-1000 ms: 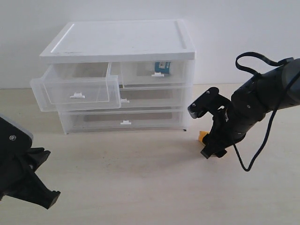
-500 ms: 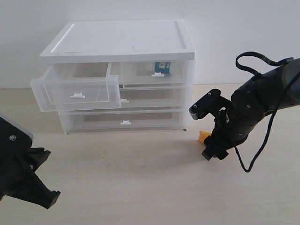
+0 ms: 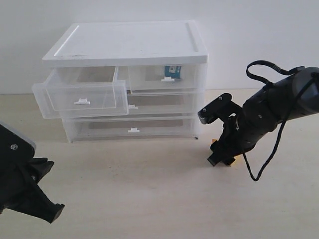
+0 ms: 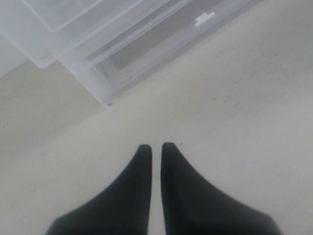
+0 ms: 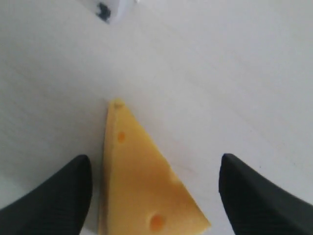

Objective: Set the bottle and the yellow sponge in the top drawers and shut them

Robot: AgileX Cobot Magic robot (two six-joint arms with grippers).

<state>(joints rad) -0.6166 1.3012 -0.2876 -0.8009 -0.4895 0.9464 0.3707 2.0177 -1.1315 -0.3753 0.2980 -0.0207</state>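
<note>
A pale wooden table (image 3: 149,199) carries a white-topped cabinet of translucent plastic drawers (image 3: 124,45) at the far left of centre. Of its two half-width top drawers, the left top drawer (image 3: 79,97) is seen pulled out and empty. The right top drawer (image 3: 149,79) is pushed in, with the small white pill bottle with a teal label (image 3: 172,69) showing through its front. That half of the task is judged done. The black right gripper (image 5: 154,186) is poised low over the table just right of the cabinet, its jaws spread wide to either side of the yellow wedge-shaped sponge (image 5: 129,147), which lies flat on the table and is not yet gripped. The black left gripper (image 4: 155,152) hangs over bare table at the near left, its jaws brought together on nothing. The step in hand is judged to be the pick-up of the sponge. It would be done well if the fingers were lowered until the pads flank the thick part of the wedge rather than its thin tip. A wedge can slip out of a squeeze on its sloped sides, so the grip should be taken low. The soft foam should be pressed only firmly enough to be lifted across to the open left drawer.
</note>
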